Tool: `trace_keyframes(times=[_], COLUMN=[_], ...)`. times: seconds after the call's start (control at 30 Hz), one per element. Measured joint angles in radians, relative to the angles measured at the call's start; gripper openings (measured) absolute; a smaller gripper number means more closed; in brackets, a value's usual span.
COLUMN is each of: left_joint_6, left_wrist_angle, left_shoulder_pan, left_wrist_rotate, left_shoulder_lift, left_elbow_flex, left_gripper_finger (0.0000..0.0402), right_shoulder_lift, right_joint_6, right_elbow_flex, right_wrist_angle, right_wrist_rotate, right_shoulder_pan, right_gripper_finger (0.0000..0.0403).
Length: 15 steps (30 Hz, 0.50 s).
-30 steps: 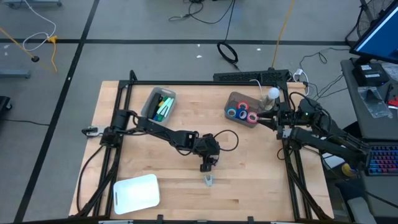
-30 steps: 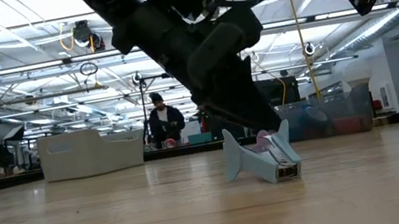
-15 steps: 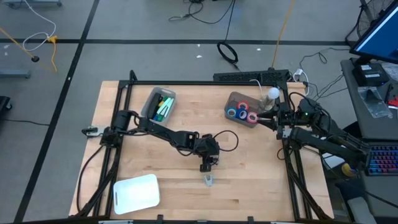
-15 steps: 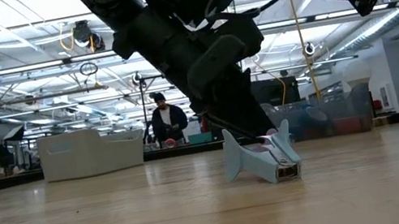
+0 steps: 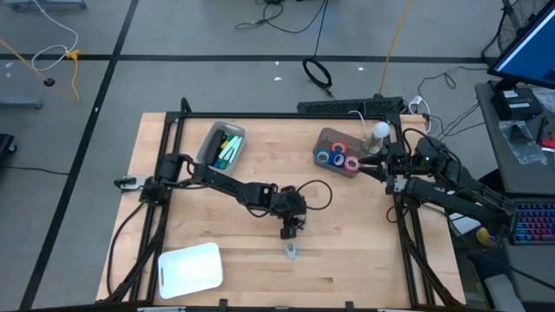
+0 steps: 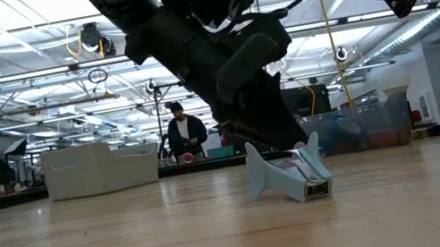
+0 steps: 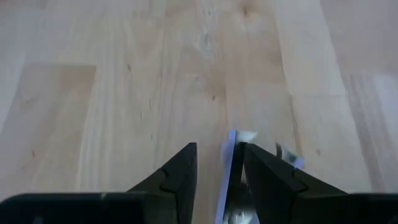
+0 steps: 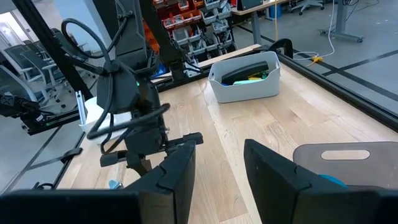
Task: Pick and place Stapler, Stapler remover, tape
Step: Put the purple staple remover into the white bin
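You are looking at a large open robotics lab or workshop. Beyond the wooden table [image 5: 347,225] you can see ceiling trusses [image 6: 39,78], parts shelving [image 8: 193,31], floor cables [image 5: 316,74], and a person [image 6: 183,134] at a distant bench.

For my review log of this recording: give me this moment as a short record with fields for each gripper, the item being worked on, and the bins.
left gripper: low over the table's middle, just above the staple remover, fingers astride one of its blades
staple remover: pale blue, resting on the table
right gripper: open, empty, waiting at the table's right edge
right bin: holds red and blue tape rolls
rectangular bin: holds dark and green items
white board: near front left corner
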Motion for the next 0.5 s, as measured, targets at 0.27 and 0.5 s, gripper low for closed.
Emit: trace_keyframes(times=[0.27, 0.5], left_joint_6=[-0.002, -0.002], left_wrist_angle=[-0.001, -0.005], left_shoulder_pan=[0.000, 0.000], left_wrist_rotate=[0.000, -0.005], left_shoulder_lift=[0.000, 0.000], left_elbow_flex=[0.000, 0.000], left_gripper_finger=[0.0131, 0.0131], right_shoulder_lift=[0.000, 0.000], right_joint_6=[0.000, 0.000], right_elbow_flex=[0.000, 0.000], right_wrist_angle=[0.000, 0.000], right_wrist_rotate=[0.000, 0.000], right_shoulder_pan=[0.000, 0.000], right_gripper_finger=[0.0130, 0.0130])
